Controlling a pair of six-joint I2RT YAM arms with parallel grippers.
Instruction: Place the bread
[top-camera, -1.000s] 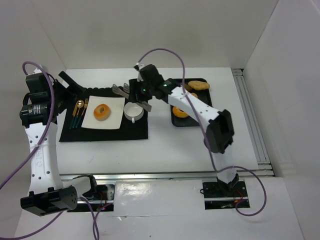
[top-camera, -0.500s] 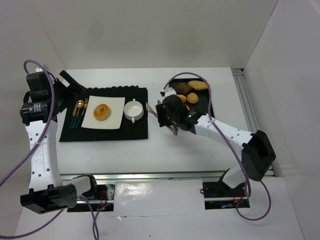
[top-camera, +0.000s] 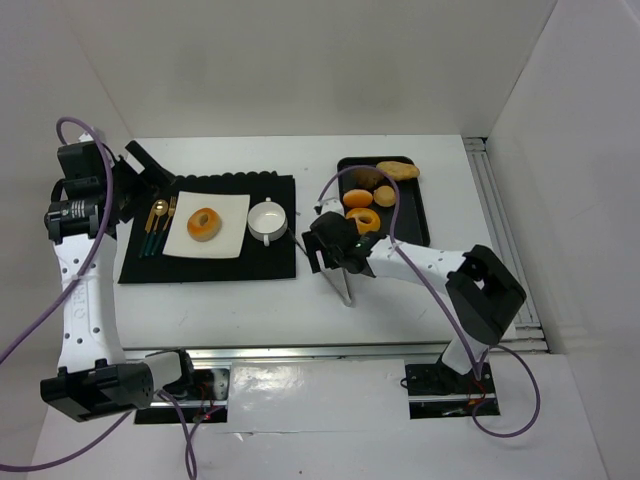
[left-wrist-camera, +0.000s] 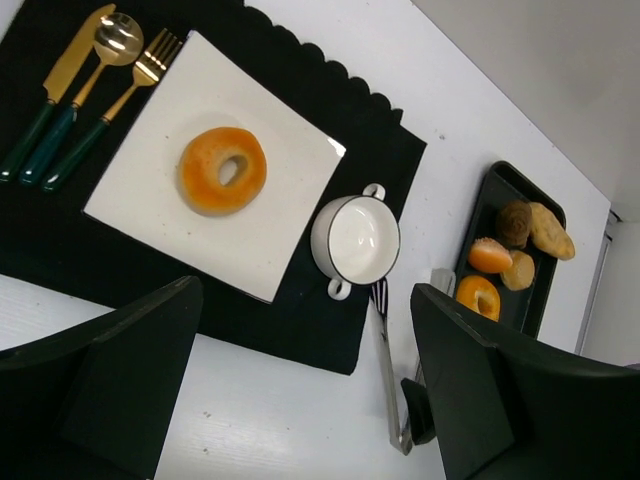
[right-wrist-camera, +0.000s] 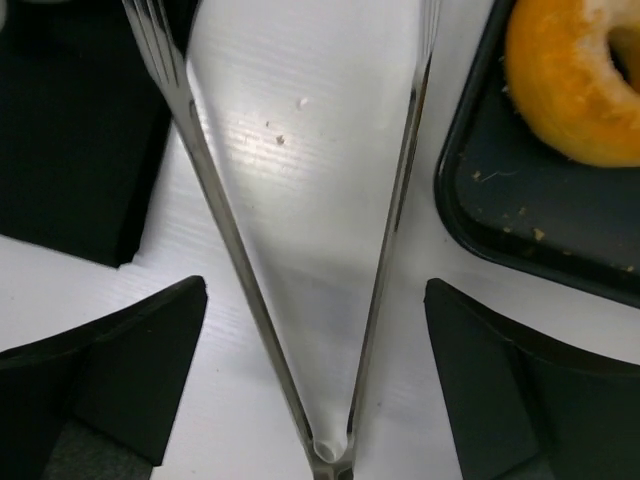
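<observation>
Bread (left-wrist-camera: 222, 171) on plate (left-wrist-camera: 130, 190); left hand (left-wrist-camera: 300, 390), right hand (right-wrist-camera: 318, 350) both apart; tongs (right-wrist-camera: 215, 200) partly cropped.

We lose the tongs' (right-wrist-camera: 330, 450) tips at the top edge (the orange ring doughnut (right-wrist-camera: 560, 90) is cropped there too).

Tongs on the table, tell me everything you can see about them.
The tongs are shiny silver metal: two thin arms joined at a hinge, spread in an open V, one tip slotted like a fork. They lie flat on the white table between the black placemat and the black tray, hinge toward the arm bases. The right tool hangs open over them, its fingers wide of both arms, not touching.
</observation>
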